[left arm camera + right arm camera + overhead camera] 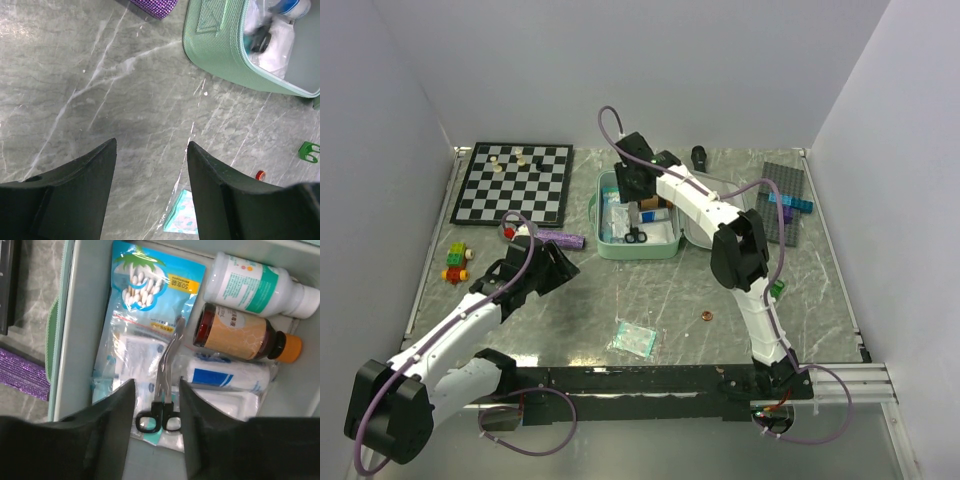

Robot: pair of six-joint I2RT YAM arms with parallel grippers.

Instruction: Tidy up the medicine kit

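R gripper (155,385) hangs over the medicine kit (650,252), fingers spread, gripping nothing. Scissors (167,355) lie loose btwn them on a cotton-swab bag (150,285) inside, w/ a brown bottle (235,335) and a white bottle (255,287) alongside. The medicine kit sits open mid-table, twd the far side, just right of the chessboard (513,185). L gripper (152,147) is near-left over the table (100,100), fingers apart, empty.

White walls (620,60), grey marbled tabletop (590,300)
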